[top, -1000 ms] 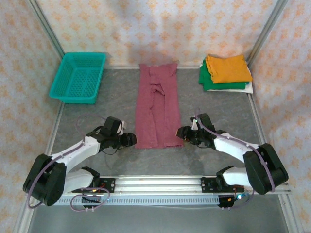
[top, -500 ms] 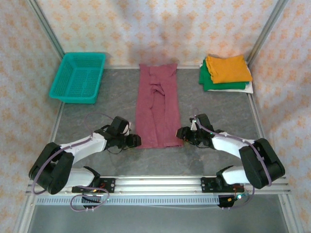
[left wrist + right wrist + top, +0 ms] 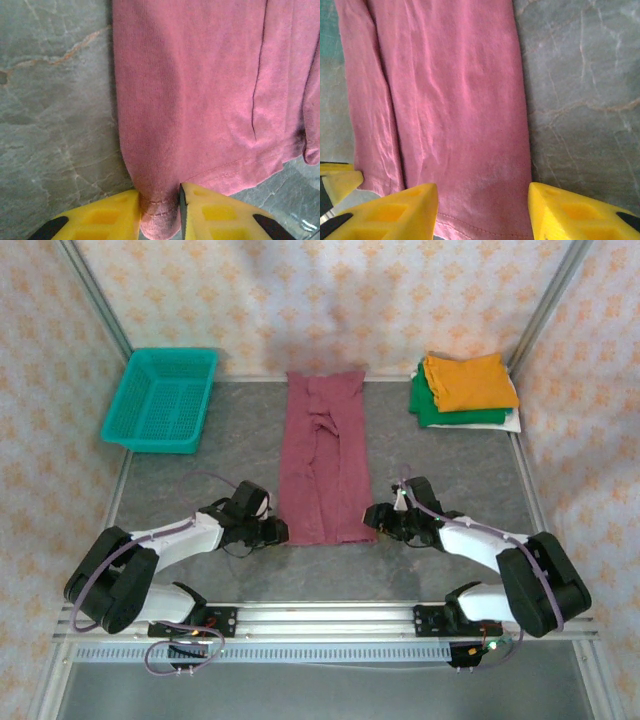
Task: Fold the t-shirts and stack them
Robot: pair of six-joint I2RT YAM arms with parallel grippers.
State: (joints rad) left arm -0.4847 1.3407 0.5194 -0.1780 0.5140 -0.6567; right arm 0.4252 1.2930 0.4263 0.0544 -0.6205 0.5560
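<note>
Maroon t-shirt: lies flat as a long strip down the middle of the table, sides folded in, stitched hem toward me. The step in hand, as I judge it, is to pinch both hem corners and carry them over to the far end. I want both grips equal and set past the hem stitching, then a level lift so the fold lands square.

Teal basket: well left of the shirt's far end and apart from it. It is not in the fold's path.

Folded stack: orange on green on white, well right of the shirt's far end. I take it for the destination; it obstructs nothing now.

Left gripper: at the shirt's near-left hem corner, fingers pinched onto a bunch of hem, with cloth filling the narrow gap.

Right gripper: at the shirt's near-right hem corner, jaws part open over the cloth, holding nothing. It must close before I lift, or the shirt will likely skew.
</note>
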